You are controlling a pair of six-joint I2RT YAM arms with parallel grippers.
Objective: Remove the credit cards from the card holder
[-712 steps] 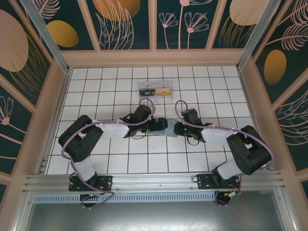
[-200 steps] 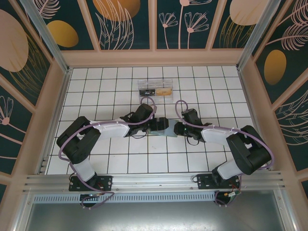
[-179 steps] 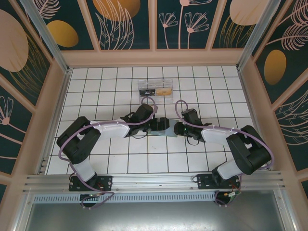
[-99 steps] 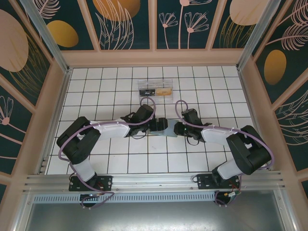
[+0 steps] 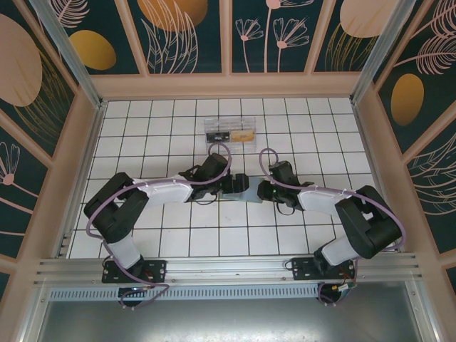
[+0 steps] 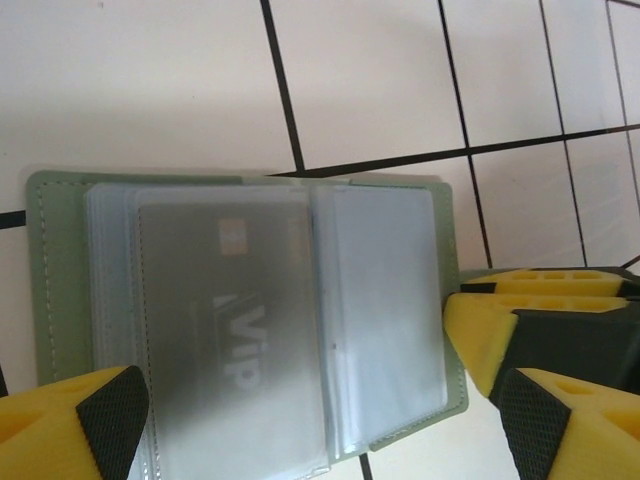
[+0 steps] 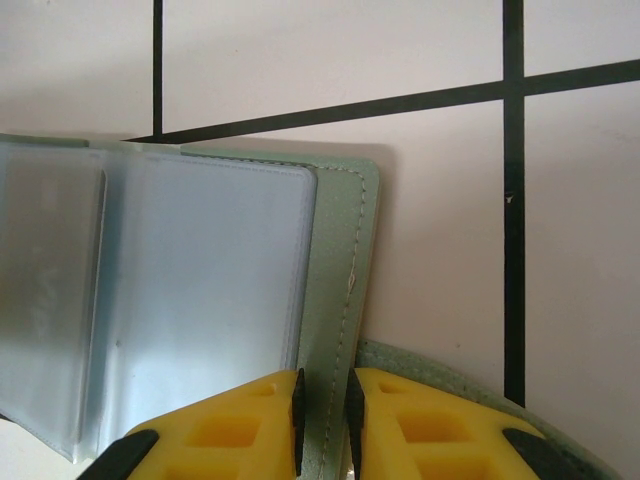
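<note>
Open card holder lies on tiled table, mid-workspace. R gripper pinches its green cover edge. L gripper is wide, straddling VIP card. Risk: the sleeve looks slick, so I may grab sleeve w/ card and drag the holder, or R pinch slips.

Card seemingly reads "VIP".
</note>
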